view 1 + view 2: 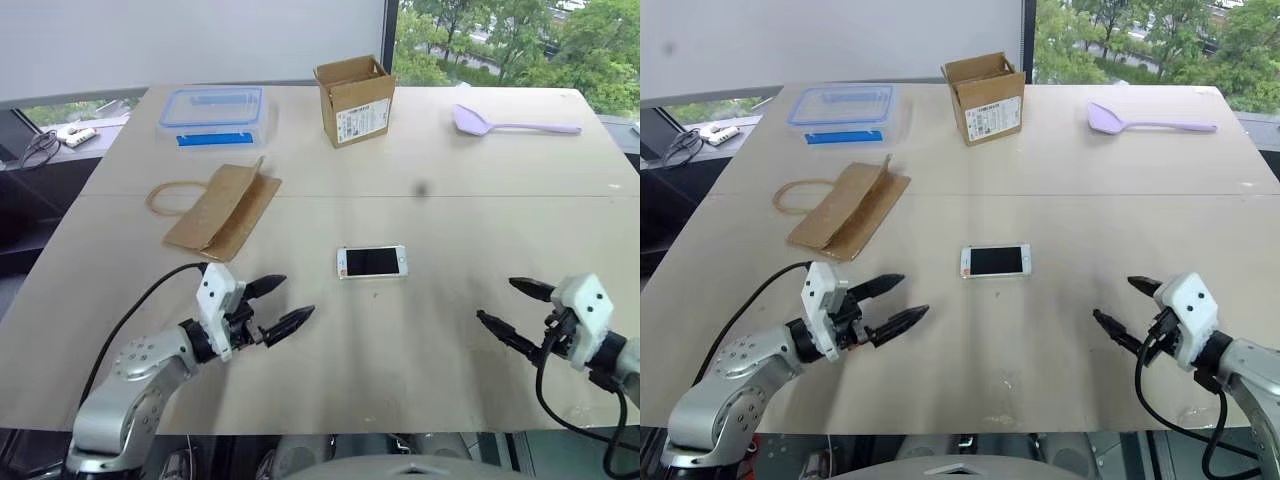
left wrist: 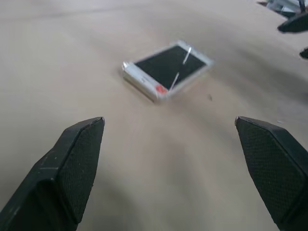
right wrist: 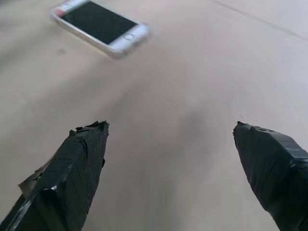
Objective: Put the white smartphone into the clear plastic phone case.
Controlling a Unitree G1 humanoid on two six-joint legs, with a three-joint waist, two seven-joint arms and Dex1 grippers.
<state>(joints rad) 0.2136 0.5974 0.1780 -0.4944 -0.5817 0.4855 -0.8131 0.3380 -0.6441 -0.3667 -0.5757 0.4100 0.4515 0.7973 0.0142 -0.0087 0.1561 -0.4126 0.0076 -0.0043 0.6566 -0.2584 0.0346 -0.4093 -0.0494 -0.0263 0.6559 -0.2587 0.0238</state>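
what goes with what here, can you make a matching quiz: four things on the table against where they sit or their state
Things:
1. phone
2. cardboard box
3. spoon
4. paper bag

Descriptions:
a. lilac, far right of the table
b. lying flat, folded, with a looped handle
c. screen up, between the two open grippers
d. standing with its flaps open, far middle

Pairs: 1-c, 2-d, 3-a, 4-b

Two head cameras look forward and down over a tan table [image 1: 450, 330] from the near edge, taking in its whole surface. Each wrist camera sits low and close above the tabletop, looking along its own fingers. All views share the white smartphone [image 1: 372, 262] at centre; the wrist views show it somewhat blurred.
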